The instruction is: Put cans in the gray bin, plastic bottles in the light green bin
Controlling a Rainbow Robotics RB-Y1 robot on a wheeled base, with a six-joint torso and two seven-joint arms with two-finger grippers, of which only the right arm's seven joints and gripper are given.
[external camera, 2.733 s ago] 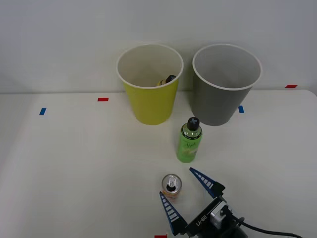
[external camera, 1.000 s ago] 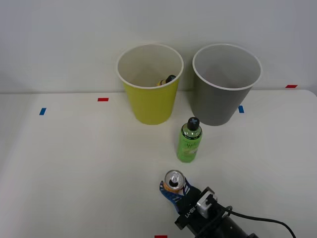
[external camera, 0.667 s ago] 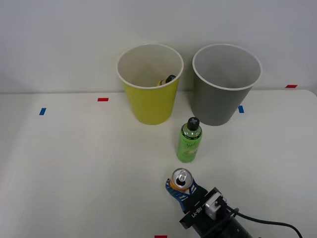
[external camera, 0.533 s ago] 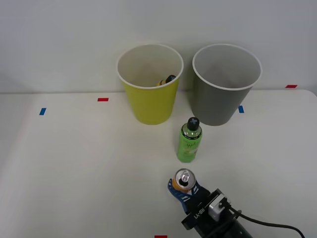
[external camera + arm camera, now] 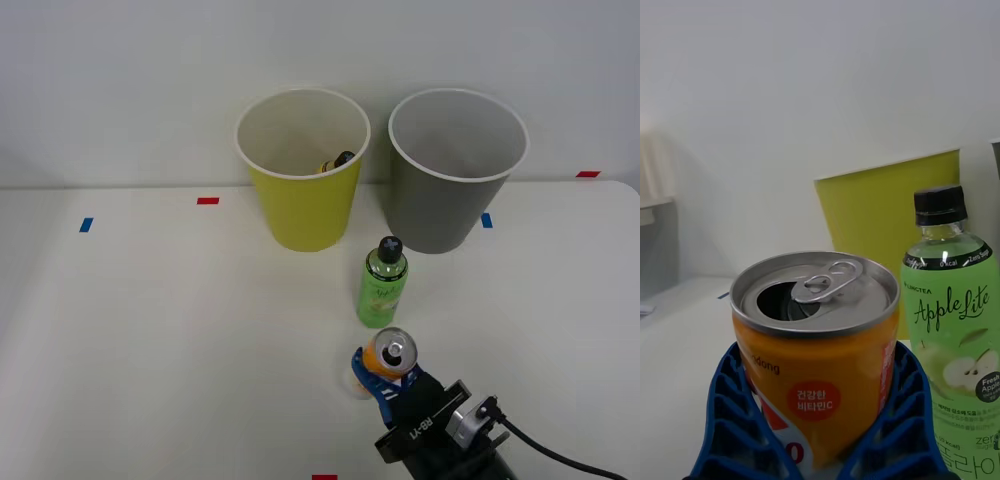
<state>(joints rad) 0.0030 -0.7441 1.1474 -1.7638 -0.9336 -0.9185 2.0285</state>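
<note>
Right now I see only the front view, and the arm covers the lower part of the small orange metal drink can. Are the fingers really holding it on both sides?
Observer: Yes. In the right wrist view, the blue ribbed fingers press the lower body of the small orange drink can from both sides.
Operator: Is the can open or sealed?
Observer: Open. There is a dark hole in the silver top beside the pull tab.
Operator: What does the wrist camera see beyond the can?
Observer: The translucent green plastic bottle stands upright with its black cap on. Its label reads "Apple Lite", and the yellow-green bin is behind it.
</note>
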